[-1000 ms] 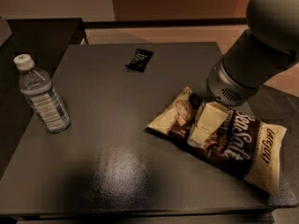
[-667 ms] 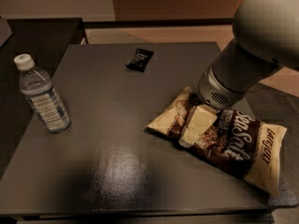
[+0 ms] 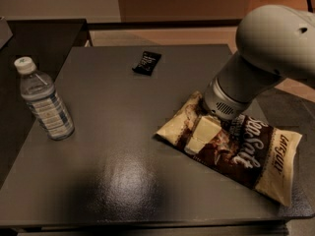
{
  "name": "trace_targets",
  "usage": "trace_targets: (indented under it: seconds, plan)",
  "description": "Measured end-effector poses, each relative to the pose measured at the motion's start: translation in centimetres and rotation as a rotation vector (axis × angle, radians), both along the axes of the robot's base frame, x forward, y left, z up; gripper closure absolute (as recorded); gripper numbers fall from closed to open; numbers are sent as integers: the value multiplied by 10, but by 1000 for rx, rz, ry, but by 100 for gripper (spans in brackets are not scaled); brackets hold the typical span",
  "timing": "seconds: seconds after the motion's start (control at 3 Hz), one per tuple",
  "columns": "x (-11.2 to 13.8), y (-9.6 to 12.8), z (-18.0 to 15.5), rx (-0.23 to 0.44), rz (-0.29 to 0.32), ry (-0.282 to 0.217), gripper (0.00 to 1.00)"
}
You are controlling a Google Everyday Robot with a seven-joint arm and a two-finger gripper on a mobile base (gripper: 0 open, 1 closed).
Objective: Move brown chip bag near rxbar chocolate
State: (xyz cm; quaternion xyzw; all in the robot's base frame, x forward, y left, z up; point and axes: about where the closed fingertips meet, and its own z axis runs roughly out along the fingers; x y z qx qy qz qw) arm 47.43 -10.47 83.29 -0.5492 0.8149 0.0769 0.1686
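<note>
The brown chip bag [image 3: 251, 149] lies flat on the right side of the dark table [image 3: 113, 176], with its cream left end pointing to the table's middle. The rxbar chocolate [image 3: 147, 63] is a small black wrapper lying at the far middle of the table, well apart from the bag. My gripper [image 3: 199, 139] comes down from the upper right on the grey arm [image 3: 256, 58] and sits on the left part of the bag, covering some of it.
A clear water bottle [image 3: 45, 102] with a white cap stands upright on the table's left side. The bag's right end reaches the table's right edge. A darker surface adjoins the table at the far left.
The arm has swung lower and a little to the left, bringing the gripper down onto the bag's left part. The bag, bar and bottle have not moved.
</note>
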Motion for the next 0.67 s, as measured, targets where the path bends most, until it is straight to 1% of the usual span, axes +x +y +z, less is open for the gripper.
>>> trace_targets:
  seconds: [0.33,0.67]
  plan:
    - [-2,3,9,18,19,-7,42]
    - [-3,13,26,27,72,-25,64]
